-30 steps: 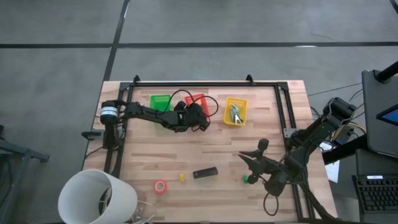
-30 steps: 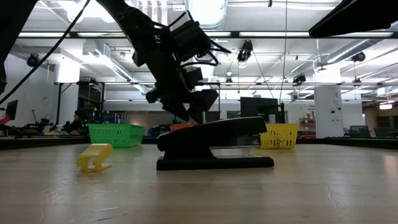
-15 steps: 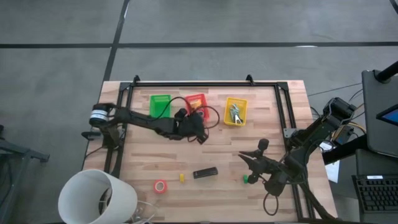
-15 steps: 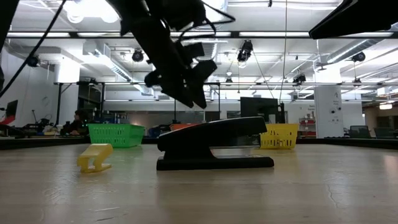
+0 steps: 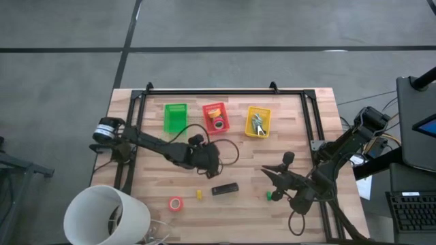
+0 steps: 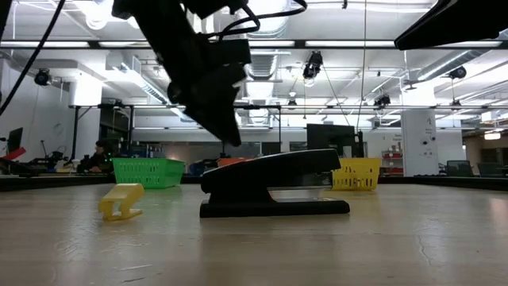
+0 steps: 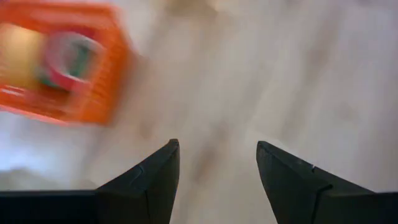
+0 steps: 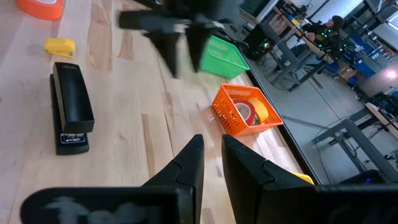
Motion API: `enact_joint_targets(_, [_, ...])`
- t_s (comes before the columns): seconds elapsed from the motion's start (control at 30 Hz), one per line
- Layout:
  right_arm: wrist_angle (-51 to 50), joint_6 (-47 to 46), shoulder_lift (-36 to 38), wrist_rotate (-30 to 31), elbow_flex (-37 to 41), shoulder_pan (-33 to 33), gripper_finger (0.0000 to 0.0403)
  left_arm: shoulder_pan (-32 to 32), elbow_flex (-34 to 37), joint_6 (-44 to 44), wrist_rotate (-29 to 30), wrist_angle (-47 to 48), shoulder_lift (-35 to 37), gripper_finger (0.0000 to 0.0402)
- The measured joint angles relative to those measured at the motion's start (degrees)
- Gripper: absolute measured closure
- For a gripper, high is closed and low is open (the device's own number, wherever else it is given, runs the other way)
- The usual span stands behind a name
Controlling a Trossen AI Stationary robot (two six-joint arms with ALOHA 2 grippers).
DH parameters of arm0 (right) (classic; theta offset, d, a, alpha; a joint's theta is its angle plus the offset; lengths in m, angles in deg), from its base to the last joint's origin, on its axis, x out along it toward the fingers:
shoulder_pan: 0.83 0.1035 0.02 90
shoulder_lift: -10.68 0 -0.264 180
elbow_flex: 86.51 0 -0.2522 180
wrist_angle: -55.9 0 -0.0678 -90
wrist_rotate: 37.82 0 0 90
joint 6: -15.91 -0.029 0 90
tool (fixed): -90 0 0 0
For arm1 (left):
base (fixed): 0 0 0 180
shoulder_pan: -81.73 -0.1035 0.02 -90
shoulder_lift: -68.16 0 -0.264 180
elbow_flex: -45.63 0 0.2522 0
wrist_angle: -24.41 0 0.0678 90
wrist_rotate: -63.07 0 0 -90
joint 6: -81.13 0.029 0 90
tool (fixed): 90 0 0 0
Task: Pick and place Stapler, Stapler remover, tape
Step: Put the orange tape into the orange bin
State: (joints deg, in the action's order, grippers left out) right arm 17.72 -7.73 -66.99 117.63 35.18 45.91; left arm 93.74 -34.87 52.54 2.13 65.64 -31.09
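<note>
Stapler [image 5: 225,189] lies flat on the surface's near half; left tool [image 5: 208,166] hovers just behind it, fingers wide, empty. Right tool [image 5: 267,171] waits nearby, nearly closed. We judge one risk — a skewed descent nudging the stapler aside.

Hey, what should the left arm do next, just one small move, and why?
Probably carry the left gripper a little further toward the stapler and lower over it. Its fingers are open and empty, the red basket already holds tape, and the stapler lies free on the table close by.
</note>
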Motion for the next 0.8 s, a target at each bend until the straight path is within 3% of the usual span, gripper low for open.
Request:
enact_joint_targets(0.3, [0.0,0.0,0.0,0.0,0.0,0.0,0.0351,5.4,0.3,-4.5,-22.5,4.8,0.0,0.0188])
enact_joint_targets(0.5, [0.7,0.0,0.0,0.0,0.0,0.0,0.0351,9.9,0.3,-9.1,-25.8,8.0,0.1,0.0188])
enact_joint_targets(0.8, [0.8,0.0,0.0,0.0,0.0,0.0,0.0351,14.2,0.0,-18.7,-30.0,23.6,0.2,0.0188])
